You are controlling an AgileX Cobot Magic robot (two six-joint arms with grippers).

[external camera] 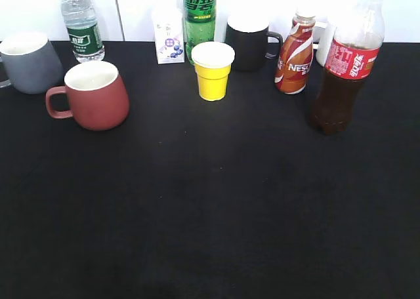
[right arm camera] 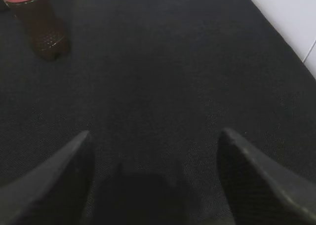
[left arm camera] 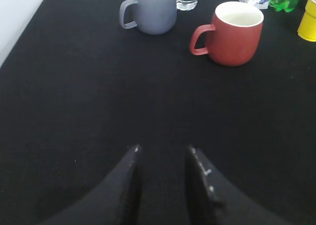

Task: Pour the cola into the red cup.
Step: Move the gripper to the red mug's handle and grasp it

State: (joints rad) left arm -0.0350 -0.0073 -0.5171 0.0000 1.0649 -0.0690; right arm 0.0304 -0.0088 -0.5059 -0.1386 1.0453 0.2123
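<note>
Nearest the cameras are the 2 grippers, neither visible in the exterior view. The left gripper [left arm camera: 163, 153] hangs well above bare black table [external camera: 210, 220] with a narrow gap between its fingers and nothing in it: released, though nearly closed. The right gripper [right arm camera: 155, 136] has its fingers spread wide apart over the cloth, also empty.

Beyond them lies a broad, bare stretch of table, so both arms have free room to come forward. The things stand only toward the back.

The red cup [external camera: 92, 94] stands upright at the left, handle pointing left, with the grey mug [external camera: 26, 61] just behind and beside it. The cola bottle [external camera: 346, 66] stands upright at the right, well apart from the cup, its yellowish cap on. A yellow cup [external camera: 212, 69] sits between them, further back.

Risks, as I judge them: the bottle is tall and narrow, so a high or off-center grip could tip it toward the Nescafe bottle [external camera: 295, 56] just to its left. With the cap on, nothing pours until it is off. Carrying the bottle across to the cup passes close to the yellow cup, and a tilt begun early would spill on the cloth. The grey mug is near enough to be mistaken or bumped.

The table's right edge shows near the right gripper, the left edge beside the left one; the back row lines the wall.
</note>
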